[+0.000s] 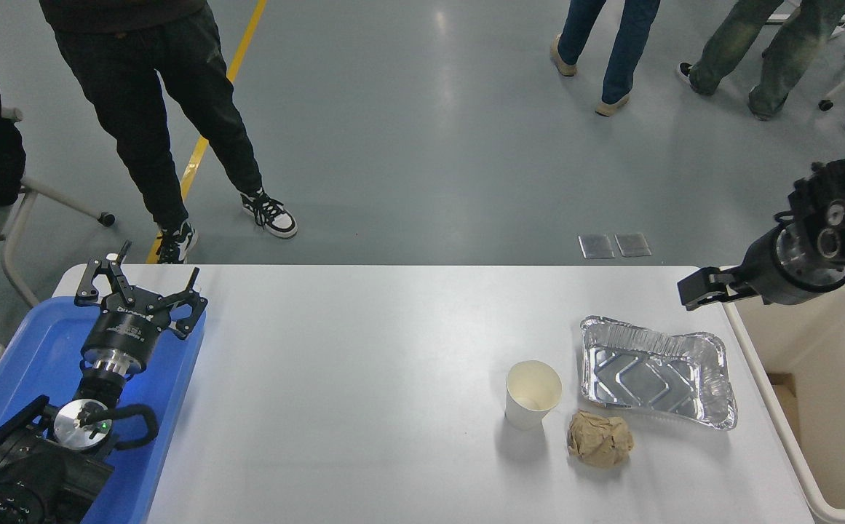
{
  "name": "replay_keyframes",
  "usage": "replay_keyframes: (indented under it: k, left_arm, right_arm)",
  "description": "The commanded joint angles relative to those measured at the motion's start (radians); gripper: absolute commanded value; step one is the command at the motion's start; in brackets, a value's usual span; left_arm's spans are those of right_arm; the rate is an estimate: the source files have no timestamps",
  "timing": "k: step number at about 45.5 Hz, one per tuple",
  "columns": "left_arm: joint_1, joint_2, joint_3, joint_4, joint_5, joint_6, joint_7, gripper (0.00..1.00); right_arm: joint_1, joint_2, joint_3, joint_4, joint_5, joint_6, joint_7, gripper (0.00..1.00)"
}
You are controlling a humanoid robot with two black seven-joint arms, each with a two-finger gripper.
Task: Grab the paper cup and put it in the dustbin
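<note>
At two o'clock from the paper cup point(533, 394), my right gripper point(699, 287) hangs empty; I can't tell its opening.

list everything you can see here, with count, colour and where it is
paper cup: 1, white, upright on the table, right of centre
paper ball: 1, crumpled brown, just right of the cup, nearer the camera
foil tray: 1, silver, beyond the ball, right of the cup
dustbin: 1, beige, at the table's right end
blue tray: 1, at the table's left end
table: 1, white
people: 3 pairs of legs standing on the grey floor beyond the table
left tool: 1, black, open, parked over the blue tray
right tool: 1, black, above the table's far right corner, beside the dustbin rim
</note>
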Motion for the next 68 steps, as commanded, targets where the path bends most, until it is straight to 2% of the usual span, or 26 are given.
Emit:
replay_keyframes:
  k: [1,21,45,48,50,52,53,55,57,60,61,64,68]
  left_arm:
    - [-0.002,-0.001,0.002,-0.001,0.001,0.000,0.000,0.99]
    - [-0.002,0.000,0.002,-0.001,0.001,0.000,0.002,0.99]
    - [-0.002,0.000,0.002,-0.001,0.001,0.000,0.002,0.99]
    - [-0.002,0.000,0.002,-0.001,0.001,0.000,0.002,0.99]
    - [-0.002,0.000,0.002,-0.001,0.001,0.000,0.002,0.99]
    - [-0.002,0.000,0.002,-0.001,0.001,0.000,0.002,0.99]
    - [-0.002,0.000,0.002,-0.001,0.001,0.000,0.002,0.99]
    - [-0.002,0.000,0.002,-0.001,0.001,0.000,0.002,0.99]
    - [-0.002,0.000,0.002,-0.001,0.001,0.000,0.002,0.99]
    - [-0.002,0.000,0.003,-0.001,0.001,0.000,0.002,0.99]
    - [-0.002,0.000,0.003,-0.001,0.001,0.000,0.002,0.99]
    - [-0.002,0.000,0.002,-0.001,0.001,0.000,0.002,0.99]
    - [-0.002,0.000,0.002,-0.001,0.001,0.000,0.002,0.99]
  right_arm:
    - [-0.110,0.106,0.109,-0.040,0.025,-0.011,-0.002,1.00]
    - [-0.298,0.192,0.252,-0.152,0.059,-0.025,-0.002,1.00]
    - [-0.419,0.203,0.259,-0.224,0.055,-0.061,-0.002,1.00]
    - [-0.423,0.203,0.259,-0.224,0.056,-0.075,-0.002,0.97]
    - [-0.426,0.204,0.259,-0.224,0.056,-0.083,-0.002,0.90]
    - [-0.428,0.207,0.259,-0.224,0.056,-0.089,-0.002,0.67]
    - [-0.428,0.209,0.259,-0.224,0.056,-0.091,-0.002,0.60]
    - [-0.428,0.207,0.259,-0.224,0.061,-0.092,-0.002,0.55]
    - [-0.428,0.207,0.261,-0.224,0.061,-0.095,-0.002,0.46]
    - [-0.428,0.207,0.264,-0.224,0.062,-0.094,-0.002,0.40]
    - [-0.428,0.207,0.264,-0.224,0.062,-0.094,-0.002,0.34]
    - [-0.429,0.206,0.263,-0.224,0.061,-0.078,0.000,0.00]
    - [-0.429,0.206,0.259,-0.221,0.061,-0.077,-0.002,0.00]
